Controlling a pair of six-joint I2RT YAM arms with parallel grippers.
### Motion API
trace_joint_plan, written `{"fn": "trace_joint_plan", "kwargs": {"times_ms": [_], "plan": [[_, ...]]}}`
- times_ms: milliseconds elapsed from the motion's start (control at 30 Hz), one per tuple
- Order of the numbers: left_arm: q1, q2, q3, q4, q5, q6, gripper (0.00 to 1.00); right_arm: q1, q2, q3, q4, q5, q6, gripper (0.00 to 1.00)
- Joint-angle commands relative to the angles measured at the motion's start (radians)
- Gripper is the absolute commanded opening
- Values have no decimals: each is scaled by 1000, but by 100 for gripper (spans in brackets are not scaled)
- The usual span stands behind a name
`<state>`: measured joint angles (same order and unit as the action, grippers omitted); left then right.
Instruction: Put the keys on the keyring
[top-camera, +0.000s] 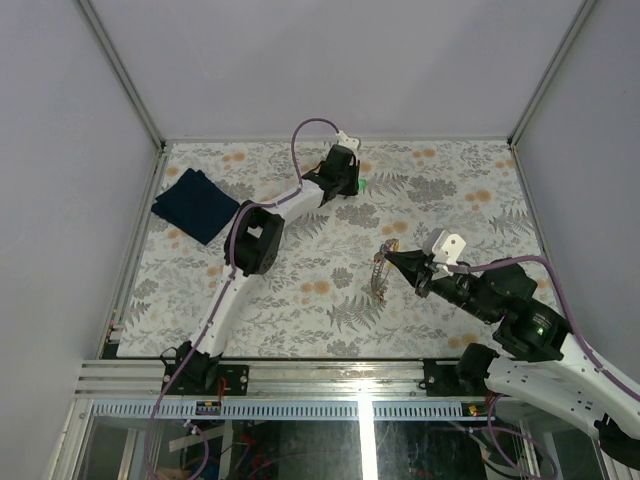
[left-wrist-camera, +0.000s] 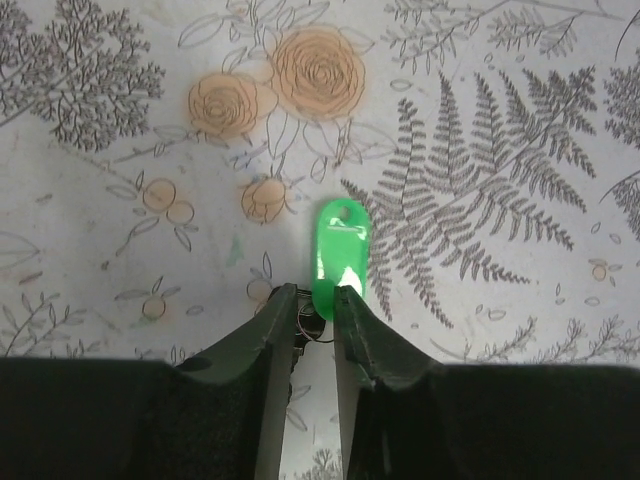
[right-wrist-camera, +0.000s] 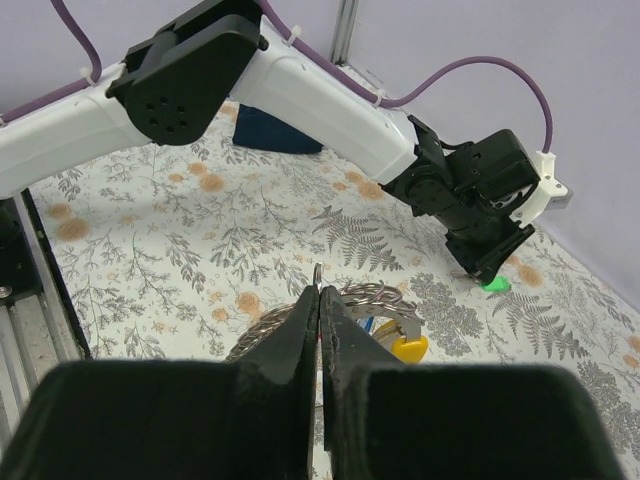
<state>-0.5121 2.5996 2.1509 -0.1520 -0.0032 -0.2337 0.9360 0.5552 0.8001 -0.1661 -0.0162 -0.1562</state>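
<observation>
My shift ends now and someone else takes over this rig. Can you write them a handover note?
Left gripper: jaws narrowed on the near end of the green-tagged key, which lies on the far side of the table.
Right gripper: shut on the keyring, right of the table's middle.
Done: a yellow tag sits by the ring; whether it is threaded on is unclear.
Left: bring the green-tagged key over and thread it on.

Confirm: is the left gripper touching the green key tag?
Touching. Left wrist view: the lower end of the green key tag sits between the tips of the left gripper, and one fingertip presses on its edge with no gap.
</observation>
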Motion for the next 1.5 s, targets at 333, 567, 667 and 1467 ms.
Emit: {"fn": "trace_joint_plan", "kwargs": {"times_ms": [333, 567, 667, 1467], "plan": [[-42, -183, -282, -21, 67, 35, 16, 5, -15, 9, 120, -23, 28, 0], [-84, -318, -533, 16, 123, 58, 13, 4, -26, 7, 123, -29, 42, 0], [-117, -403, -664, 55, 148, 73, 12, 5, -29, 7, 124, -31, 49, 0], [-237, -1164, -1261, 150, 45, -128, 33, 4, -22, 2, 121, -30, 105, 0]]}}
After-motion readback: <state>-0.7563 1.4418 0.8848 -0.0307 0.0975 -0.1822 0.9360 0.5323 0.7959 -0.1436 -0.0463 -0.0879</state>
